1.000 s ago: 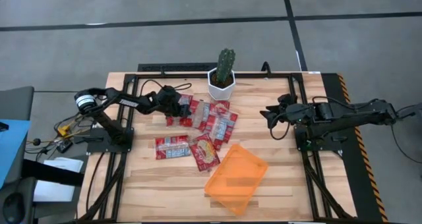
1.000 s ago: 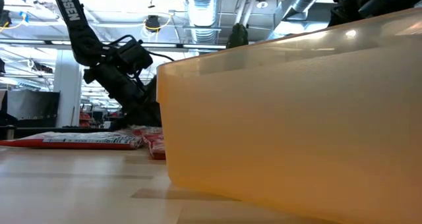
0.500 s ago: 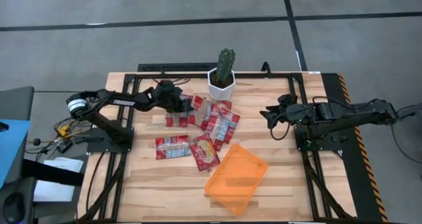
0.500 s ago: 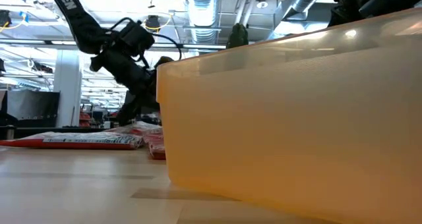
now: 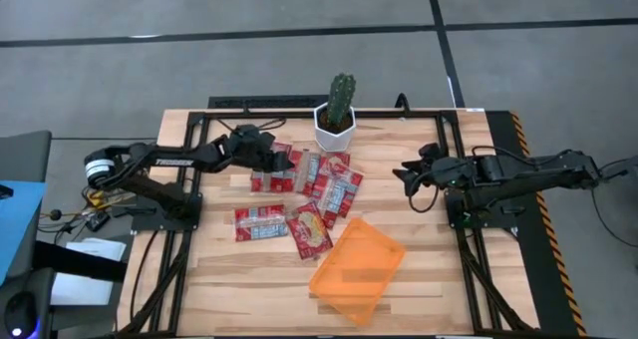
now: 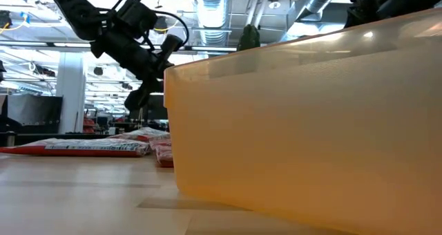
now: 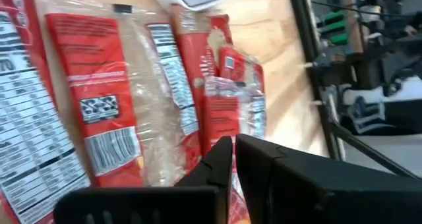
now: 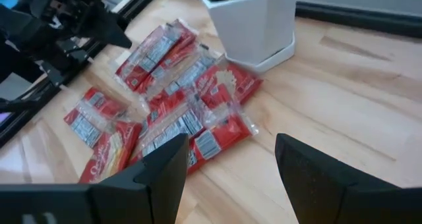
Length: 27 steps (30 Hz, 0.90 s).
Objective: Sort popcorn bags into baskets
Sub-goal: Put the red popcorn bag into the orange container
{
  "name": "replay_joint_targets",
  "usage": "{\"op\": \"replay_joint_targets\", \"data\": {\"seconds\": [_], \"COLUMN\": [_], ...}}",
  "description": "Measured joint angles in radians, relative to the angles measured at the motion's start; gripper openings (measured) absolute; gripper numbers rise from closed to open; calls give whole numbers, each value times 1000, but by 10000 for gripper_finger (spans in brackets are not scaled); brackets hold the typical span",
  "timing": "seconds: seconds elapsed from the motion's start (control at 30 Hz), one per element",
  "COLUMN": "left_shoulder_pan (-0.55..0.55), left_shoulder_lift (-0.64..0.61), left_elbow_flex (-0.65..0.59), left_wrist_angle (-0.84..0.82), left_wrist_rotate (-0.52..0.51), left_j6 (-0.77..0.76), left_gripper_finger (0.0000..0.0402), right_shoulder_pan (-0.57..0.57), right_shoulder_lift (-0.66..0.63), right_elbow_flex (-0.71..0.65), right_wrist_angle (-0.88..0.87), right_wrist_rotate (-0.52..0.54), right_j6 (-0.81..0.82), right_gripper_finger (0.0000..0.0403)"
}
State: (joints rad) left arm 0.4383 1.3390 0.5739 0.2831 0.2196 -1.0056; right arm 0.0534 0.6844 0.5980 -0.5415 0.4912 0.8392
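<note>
Several red popcorn bags point(image 5: 317, 177) lie flat and overlapping near the table's middle, in front of the cactus pot. Two more bags point(image 5: 259, 222) lie nearer the front edge, beside the orange tray point(image 5: 357, 269). My left gripper point(image 5: 277, 160) hangs above the left end of the pile. In the left wrist view it point(image 7: 233, 155) is shut with nothing between its fingers. The low view shows it point(image 6: 138, 97) well clear of the bags point(image 6: 141, 135). My right gripper point(image 8: 227, 178) waits open over the table's right part point(image 5: 407, 174).
A white hexagonal pot with a cactus point(image 5: 337, 120) stands behind the pile, near the far edge. The orange tray lies turned at an angle near the front edge and fills most of the low view point(image 6: 304, 124). Bare wood point(image 5: 429, 239) shows to the tray's right.
My left gripper has risen from just above the bags to well over them and has shifted slightly toward the table's right, the arm stretching out flatter. No bag has come up with it. The right arm has kept still.
</note>
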Motion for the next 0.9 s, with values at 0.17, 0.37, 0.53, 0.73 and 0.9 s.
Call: {"op": "replay_joint_targets", "data": {"seconds": [0.17, 0.37, 0.53, 0.73, 0.9], "left_shoulder_pan": [-58, -112, -124, -125, -125], "left_shoulder_lift": [46, 140, 228, 317, 375], "left_elbow_flex": [0, 0, 0, 15, 61], "left_wrist_angle": [55, 203, 301, 489, 444], "left_wrist_rotate": [13, 20, 28, 84, 101], "left_j6": [-2, -80, -130, -169, -144], "left_gripper_finger": [84, 178, 205, 194, 187], "right_shoulder_pan": [-12, -18, -37, -76, -105], "right_shoulder_lift": [76, 212, 328, 468, 583], "right_elbow_flex": [0, 0, 0, 0, 1], "right_wrist_angle": [-3, 22, 79, 256, 381], "right_wrist_rotate": [-57, -76, -89, -174, -230], "right_j6": [46, 85, 104, 52, 38], "right_gripper_finger": [254, 254, 254, 254, 254]}}
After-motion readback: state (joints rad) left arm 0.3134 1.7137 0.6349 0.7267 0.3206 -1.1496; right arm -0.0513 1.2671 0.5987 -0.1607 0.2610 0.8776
